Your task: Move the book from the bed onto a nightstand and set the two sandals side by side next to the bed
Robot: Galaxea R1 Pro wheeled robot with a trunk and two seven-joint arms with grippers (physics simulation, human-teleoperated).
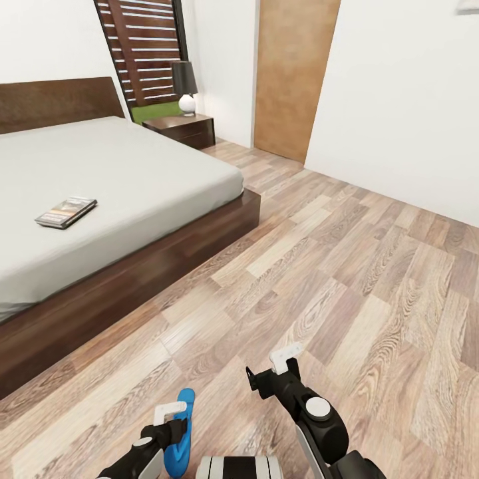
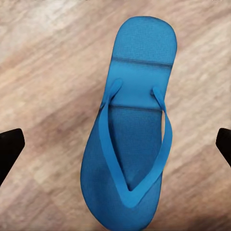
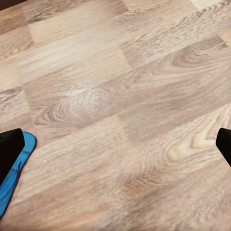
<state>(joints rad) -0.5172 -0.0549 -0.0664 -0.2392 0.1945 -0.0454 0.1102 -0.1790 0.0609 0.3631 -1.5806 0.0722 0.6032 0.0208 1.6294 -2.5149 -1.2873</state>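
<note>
I have the left gripper (image 1: pixel 174 414) poised directly above one blue sandal (image 1: pixel 179 432) on the wood-plank floor (image 1: pixel 346 266), well out from the foot-side rail of the bed (image 1: pixel 133 266); through the left wrist camera the sandal (image 2: pixel 130 130) lies square between the two dark fingertips (image 2: pixel 9 151), which stand spread wide to either side and touch nothing; its long axis runs across the line that joins those fingertips, so a straight descent would, I judge, bring the jaws in on its narrow width rather than its length; the toe-post end sits toward the bottom of that picture and the strap is uppermost, the sole flat on the boards; the right gripper (image 1: pixel 276 372) hangs beside it, farther from the bed, its fingers also parted with bare floor between them, and in its wrist view a blue edge of sandal (image 3: pixel 17 163) shows just past one fingertip; the left arm is plainly the nearer to this sandal, and I would take it with that one; I cannot pick out a second sandal in these views; the book (image 1: pixel 66 211) lies flat on the pale mattress, well apart from both arms; the nightstand (image 1: pixel 181 129) stands beyond the head of the bed, carrying a lamp (image 1: pixel 185 86).
</note>
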